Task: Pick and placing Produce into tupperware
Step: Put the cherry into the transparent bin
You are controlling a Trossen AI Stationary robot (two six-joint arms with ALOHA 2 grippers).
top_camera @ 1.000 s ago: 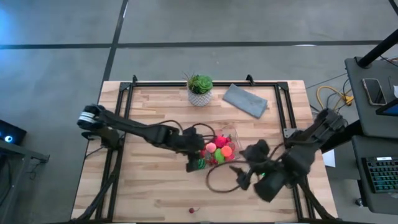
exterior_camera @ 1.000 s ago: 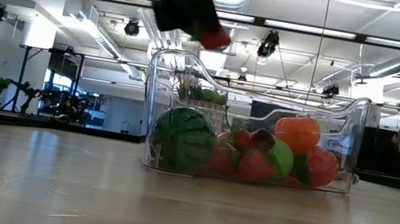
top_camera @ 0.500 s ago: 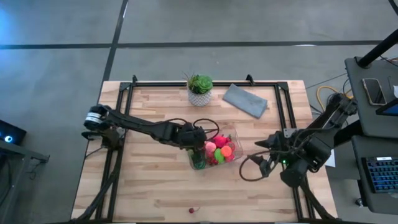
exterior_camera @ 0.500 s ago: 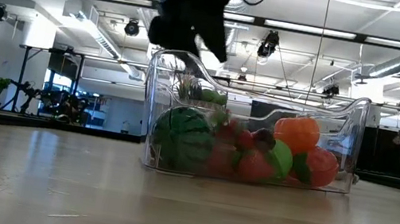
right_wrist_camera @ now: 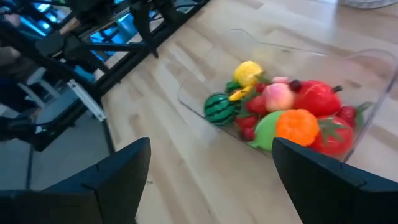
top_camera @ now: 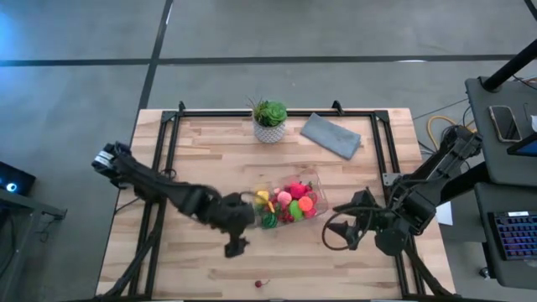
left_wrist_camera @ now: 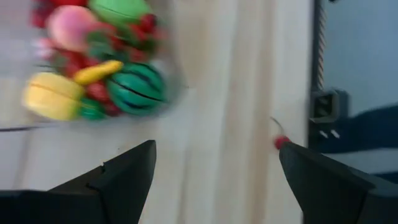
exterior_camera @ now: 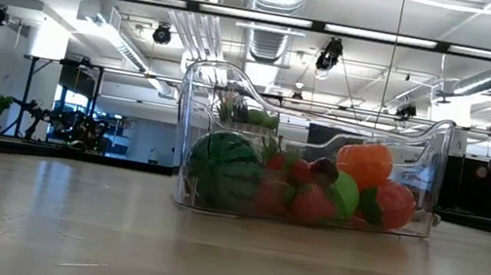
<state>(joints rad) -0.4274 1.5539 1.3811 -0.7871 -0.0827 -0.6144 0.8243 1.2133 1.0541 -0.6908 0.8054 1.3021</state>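
Note:
The clear tupperware (top_camera: 322,191) stands mid-table, filled with produce (top_camera: 289,204): a striped melon (exterior_camera: 224,169), an orange piece (right_wrist_camera: 297,124), a yellow piece (left_wrist_camera: 50,96) and red ones. One small red piece (top_camera: 260,283) lies alone by the near edge and also shows in the left wrist view (left_wrist_camera: 281,142). My left gripper (top_camera: 233,247) hangs open, near-left of the tupperware, with nothing between its fingers (left_wrist_camera: 217,180). My right gripper (top_camera: 342,220) is open to the right of the tupperware and faces it (right_wrist_camera: 211,180).
A potted plant (top_camera: 269,120) and a folded grey cloth (top_camera: 331,134) sit at the far edge. Black frame rails (top_camera: 164,159) run along the table's left and right sides. Bare wood lies near-left and near-right of the tupperware.
My left gripper was above the tupperware's left end with a red piece at its fingers. That piece no longer shows there. The gripper has since drawn away toward the near edge. My right gripper has sunk and pulled back a little toward the table's right edge.

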